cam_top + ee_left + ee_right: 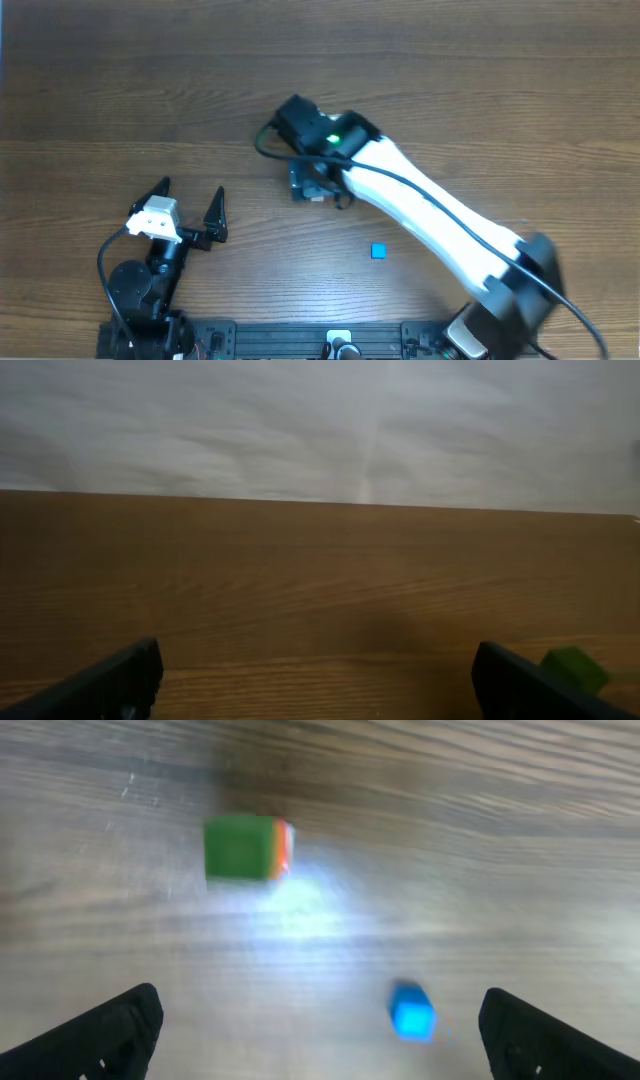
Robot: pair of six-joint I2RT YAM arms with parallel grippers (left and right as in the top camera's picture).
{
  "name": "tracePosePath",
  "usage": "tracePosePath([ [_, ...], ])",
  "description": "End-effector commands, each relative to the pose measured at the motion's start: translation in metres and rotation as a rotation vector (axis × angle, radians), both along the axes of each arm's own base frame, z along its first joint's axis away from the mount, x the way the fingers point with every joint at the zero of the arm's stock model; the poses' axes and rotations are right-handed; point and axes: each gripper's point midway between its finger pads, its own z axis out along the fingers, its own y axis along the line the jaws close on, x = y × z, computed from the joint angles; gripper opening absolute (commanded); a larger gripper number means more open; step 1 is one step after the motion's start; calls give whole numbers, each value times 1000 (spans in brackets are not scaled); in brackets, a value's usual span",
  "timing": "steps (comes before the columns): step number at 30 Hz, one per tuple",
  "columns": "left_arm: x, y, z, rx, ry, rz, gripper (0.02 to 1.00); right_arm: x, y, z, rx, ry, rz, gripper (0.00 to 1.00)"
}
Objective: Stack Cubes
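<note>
My right tool [320, 1042] hangs released near a green cube [238, 847], an orange cube [286, 848] beneath it. Blue cube [411, 1011] apart. Left tool [192, 188] released.

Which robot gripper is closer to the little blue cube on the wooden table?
Right. The right gripper hangs over the wooden table with the small blue cube close by. The left gripper sits much farther off, to the cube's left in the top view.
</note>
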Motion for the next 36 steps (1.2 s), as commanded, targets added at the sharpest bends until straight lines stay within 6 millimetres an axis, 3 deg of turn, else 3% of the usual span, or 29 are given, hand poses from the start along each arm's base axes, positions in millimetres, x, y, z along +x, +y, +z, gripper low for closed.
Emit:
tracePosePath([
  [1, 0, -1, -1, 14, -4, -6, 1000, -19, -26, 41, -3, -76, 16, 993],
  [5, 0, -1, -1, 14, -4, -6, 1000, -46, -48, 29, -25, -50, 13, 993],
  [9, 0, -1, -1, 14, -4, -6, 1000, -83, -79, -25, -47, 30, -68, 991],
  [14, 0, -1, -1, 14, -4, -6, 998, -102, -88, -72, -37, 97, -101, 993],
  [21, 0, -1, -1, 14, -4, -6, 1000, -102, -91, -119, 10, 88, -125, 993],
  [36, 0, -1, -1, 14, -4, -6, 1000, -91, -85, -150, -5, 107, -133, 917],
])
